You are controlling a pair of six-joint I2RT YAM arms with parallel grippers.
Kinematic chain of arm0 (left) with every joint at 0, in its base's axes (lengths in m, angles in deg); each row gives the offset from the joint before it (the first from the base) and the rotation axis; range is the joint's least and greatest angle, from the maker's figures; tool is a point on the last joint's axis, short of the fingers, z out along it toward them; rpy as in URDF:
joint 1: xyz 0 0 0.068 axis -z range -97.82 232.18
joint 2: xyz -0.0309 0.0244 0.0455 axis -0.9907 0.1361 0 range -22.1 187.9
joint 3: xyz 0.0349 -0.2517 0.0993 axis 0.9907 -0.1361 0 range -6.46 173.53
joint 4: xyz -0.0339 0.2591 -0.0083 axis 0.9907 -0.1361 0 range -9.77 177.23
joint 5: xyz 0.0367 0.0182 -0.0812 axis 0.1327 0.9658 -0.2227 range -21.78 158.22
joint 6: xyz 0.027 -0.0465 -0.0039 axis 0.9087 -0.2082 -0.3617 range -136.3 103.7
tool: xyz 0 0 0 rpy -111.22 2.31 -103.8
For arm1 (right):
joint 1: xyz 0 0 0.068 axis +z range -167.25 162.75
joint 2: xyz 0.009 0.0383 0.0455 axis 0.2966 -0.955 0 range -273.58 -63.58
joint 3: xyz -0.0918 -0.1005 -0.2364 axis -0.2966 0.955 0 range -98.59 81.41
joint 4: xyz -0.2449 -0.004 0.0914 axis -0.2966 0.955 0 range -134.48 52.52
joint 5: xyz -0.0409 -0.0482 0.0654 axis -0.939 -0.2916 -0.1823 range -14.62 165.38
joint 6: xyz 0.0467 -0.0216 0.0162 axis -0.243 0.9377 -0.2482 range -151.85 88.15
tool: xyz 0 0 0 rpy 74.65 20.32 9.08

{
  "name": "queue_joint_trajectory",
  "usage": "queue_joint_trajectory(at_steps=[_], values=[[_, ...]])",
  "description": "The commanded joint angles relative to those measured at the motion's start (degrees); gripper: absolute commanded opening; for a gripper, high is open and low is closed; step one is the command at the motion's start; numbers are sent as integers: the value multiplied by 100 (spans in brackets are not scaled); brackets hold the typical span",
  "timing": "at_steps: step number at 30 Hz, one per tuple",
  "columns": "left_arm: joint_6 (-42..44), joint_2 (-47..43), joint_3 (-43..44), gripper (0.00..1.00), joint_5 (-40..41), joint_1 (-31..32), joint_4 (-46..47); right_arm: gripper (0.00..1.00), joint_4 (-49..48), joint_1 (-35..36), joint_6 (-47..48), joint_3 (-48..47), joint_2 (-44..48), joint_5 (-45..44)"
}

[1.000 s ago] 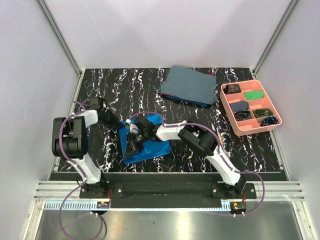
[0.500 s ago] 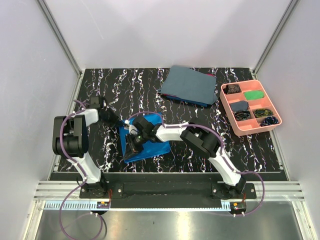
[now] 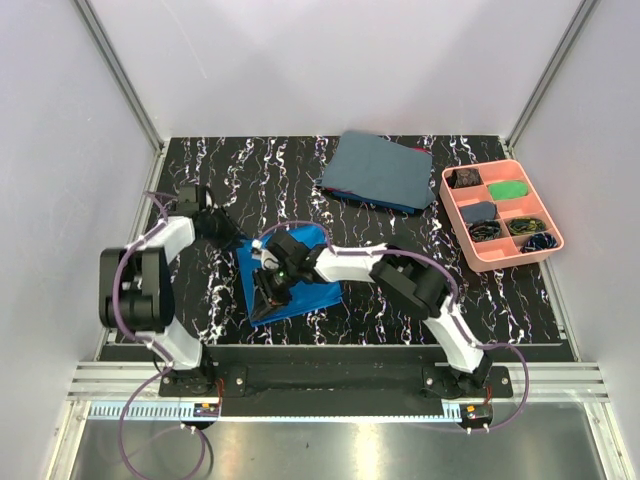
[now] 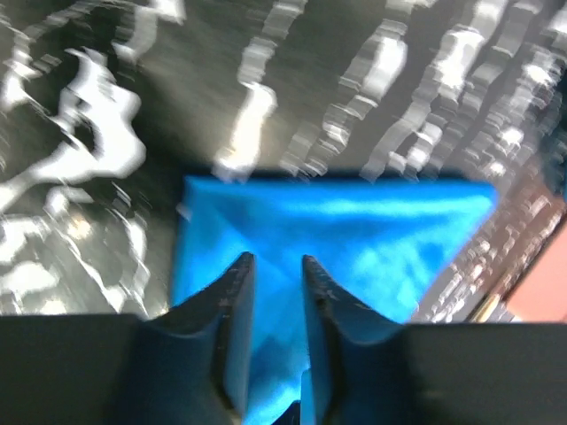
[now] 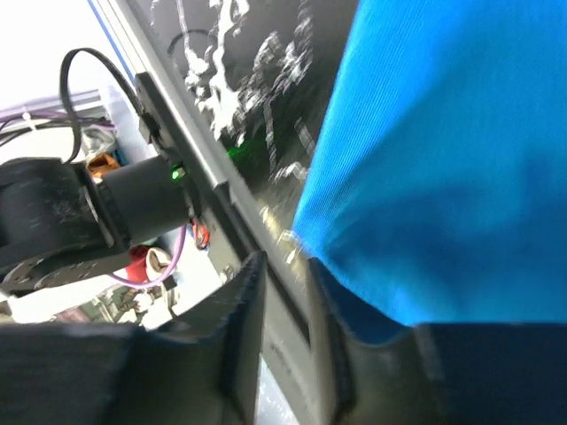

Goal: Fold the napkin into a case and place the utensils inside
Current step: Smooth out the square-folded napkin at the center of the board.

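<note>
The bright blue napkin (image 3: 312, 296) lies folded into a rough rectangle on the black marbled table (image 3: 250, 170), left of centre. My left gripper (image 3: 228, 235) sits at its far-left corner. In the left wrist view this gripper (image 4: 275, 261) is open by a narrow gap, with the napkin (image 4: 354, 230) spread flat just ahead. My right gripper (image 3: 263, 298) hovers over the napkin's near-left edge. It (image 5: 283, 263) is open with nothing between its fingers, and the napkin (image 5: 443, 159) lies beside the right finger. The utensils are mostly hidden by my right arm.
A larger dull grey-blue cloth (image 3: 378, 170) lies at the back centre. A pink compartment tray (image 3: 512, 263) with small items stands at the right. The right wrist view shows the table's near rail and the left arm's base (image 5: 133, 204) close by.
Both grippers' jaws have parted a little and let go of the cloth. The left arm has drawn back slightly toward the far left. The napkin stays flat.
</note>
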Motion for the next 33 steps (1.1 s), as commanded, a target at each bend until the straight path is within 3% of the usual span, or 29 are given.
queue_joint_trajectory(at_steps=[1, 6, 9, 14, 17, 26, 33], values=[[382, -1290, 380, 41, 347, 239, -464, 38, 845, -3, 378, 100, 1215, -724], [427, -2293, -277, 44, 523, 669, -789, 43, 1645, -310, 213, 759, 2138, -1665], [68, -2978, -832, 46, 892, 1371, -842, 43, 2050, -705, 19, 1321, 2630, -2499], [-775, -3648, -1395, 50, 2473, 2916, -1210, 40, 2393, -1259, -192, 2069, 3079, -3047], [-1014, -3798, -1518, 51, 3246, 3436, -1587, 40, 2420, -1409, -184, 2315, 3018, -3161], [-1463, -4035, -2089, 51, 3494, 3570, -1695, 40, 2016, -1708, -87, 2588, 2851, -2862], [-1480, -4106, -2248, 44, 3345, 3579, -1651, 41, 1708, -1805, -78, 2694, 2675, -2608]])
